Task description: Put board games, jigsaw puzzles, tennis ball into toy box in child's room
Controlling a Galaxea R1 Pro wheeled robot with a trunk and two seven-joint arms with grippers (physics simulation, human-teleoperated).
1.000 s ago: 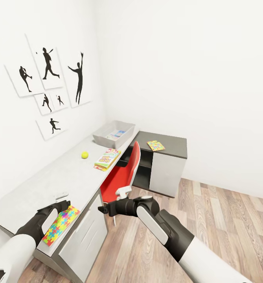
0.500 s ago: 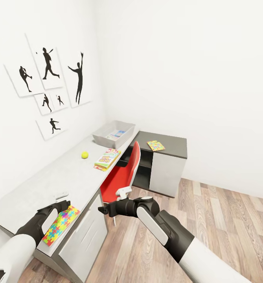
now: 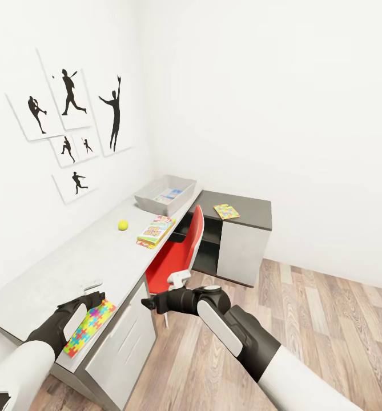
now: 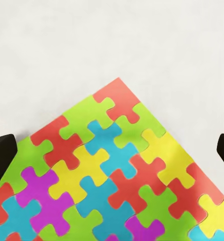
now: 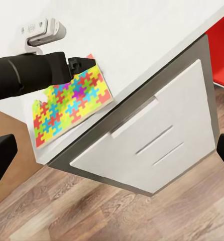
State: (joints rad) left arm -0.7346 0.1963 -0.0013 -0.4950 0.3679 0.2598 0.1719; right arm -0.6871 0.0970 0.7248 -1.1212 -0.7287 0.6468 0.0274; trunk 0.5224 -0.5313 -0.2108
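One puzzle under the jaws, most toys still outside

One thin multicoloured jigsaw puzzle [image 3: 89, 333] lies at the near edge of the long light grey desk [image 3: 53, 268]; the left gripper [image 4: 112, 145] hangs over it, jaws wide on either side, not touching. Right gripper [image 3: 148, 303] beside the desk: wide too. Farther along the desk wait a yellow-green tennis ball [image 3: 123, 225] and a yellow-white-green game box [image 3: 156, 230]. The shallow grey toy box [image 3: 165, 195] at the far end seems to hold one game.

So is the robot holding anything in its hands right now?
No, nothing yet. The left gripper hovers open over the thin, colourful jigsaw puzzle square lying on the pale grey desk. The right gripper is open and empty.
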